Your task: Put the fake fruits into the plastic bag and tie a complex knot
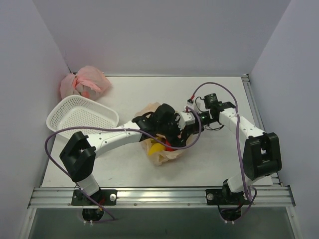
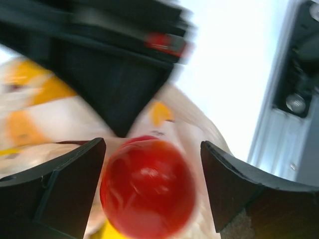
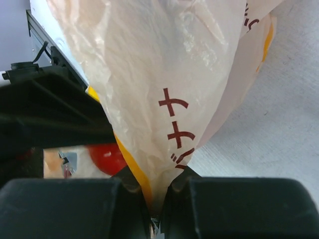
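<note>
Standing wide apart, the jaws of the left pincer (image 2: 153, 144) have one red fruit (image 2: 147, 191) between them, and I cannot tell if either finger touches it. One yellow piece (image 1: 156, 148) lies just beside this fruit. The right pincer (image 3: 158, 199) is closed on a fold of the one plastic bag (image 3: 164, 64), which rises from its fingertips.

plastic bag (image 3: 169, 74) | dark-red printed characters (image 3: 174, 122) | too unclear to read
</note>
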